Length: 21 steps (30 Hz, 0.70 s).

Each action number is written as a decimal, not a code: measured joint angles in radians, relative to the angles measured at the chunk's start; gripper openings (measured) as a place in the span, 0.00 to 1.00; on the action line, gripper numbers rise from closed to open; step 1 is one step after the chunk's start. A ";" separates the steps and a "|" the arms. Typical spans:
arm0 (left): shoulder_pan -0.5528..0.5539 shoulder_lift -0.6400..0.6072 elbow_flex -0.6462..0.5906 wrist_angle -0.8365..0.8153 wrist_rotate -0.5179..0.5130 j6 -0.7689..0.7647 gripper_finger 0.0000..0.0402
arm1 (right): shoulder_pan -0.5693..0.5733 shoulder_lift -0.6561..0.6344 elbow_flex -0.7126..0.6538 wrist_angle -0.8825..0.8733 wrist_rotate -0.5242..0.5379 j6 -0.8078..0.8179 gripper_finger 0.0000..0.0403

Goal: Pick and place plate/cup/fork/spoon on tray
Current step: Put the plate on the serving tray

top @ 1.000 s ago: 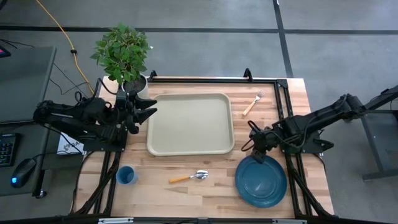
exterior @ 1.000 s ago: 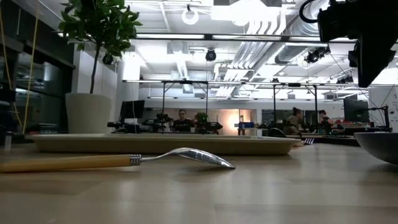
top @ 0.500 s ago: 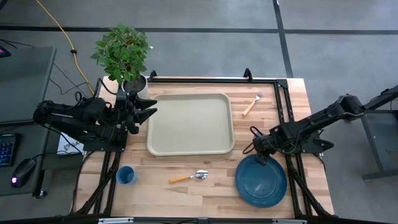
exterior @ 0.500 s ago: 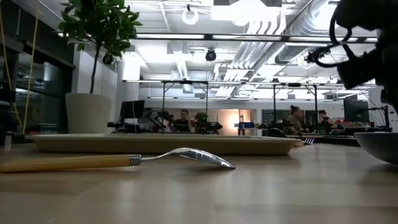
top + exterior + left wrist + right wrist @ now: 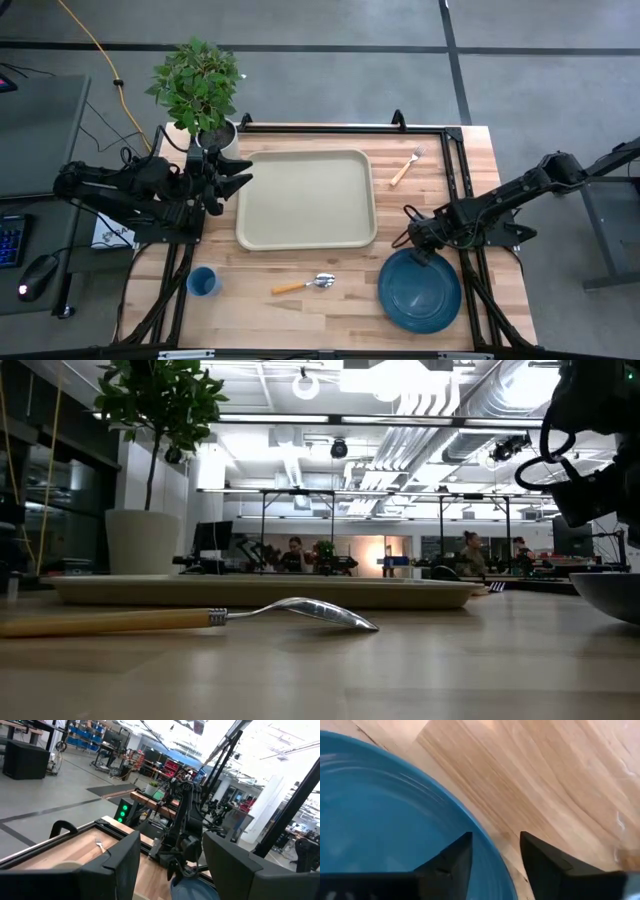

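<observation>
The dark-blue plate (image 5: 420,292) lies flat on the table at the near right. My right gripper (image 5: 418,245) is open and low over the plate's far rim (image 5: 470,820), one finger over the plate's inside and one over the table outside. The beige tray (image 5: 306,198) lies at the table's middle. My left gripper (image 5: 245,175) waits open at the tray's left edge. The blue cup (image 5: 203,282) stands near left. The spoon (image 5: 305,284) lies near the tray's near edge. The fork (image 5: 407,165) lies far right of the tray.
A potted plant in a white pot (image 5: 200,95) stands at the table's far left corner. Black frame rails (image 5: 455,170) run along the table's right and far edges. Bare wood lies between the tray and the plate.
My right gripper has come down and a little toward the table's near edge, onto the plate's far rim. Nothing else has moved.
</observation>
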State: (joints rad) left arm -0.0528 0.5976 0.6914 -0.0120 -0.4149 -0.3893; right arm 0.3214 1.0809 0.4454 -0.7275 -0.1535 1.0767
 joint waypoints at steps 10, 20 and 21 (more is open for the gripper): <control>0.000 0.000 0.000 0.000 0.000 0.000 0.49 | -0.001 -0.016 0.000 0.035 -0.076 0.000 0.03; 0.000 0.000 0.000 0.000 0.000 0.000 0.49 | 0.000 -0.141 0.192 0.107 -0.157 -0.104 0.00; 0.000 0.000 0.000 0.000 0.000 0.000 0.49 | 0.000 -0.143 0.216 0.125 -0.154 -0.107 0.00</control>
State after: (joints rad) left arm -0.0528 0.5976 0.6914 -0.0120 -0.4145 -0.3893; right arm 0.3218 0.9383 0.6617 -0.6029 -0.3077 0.9697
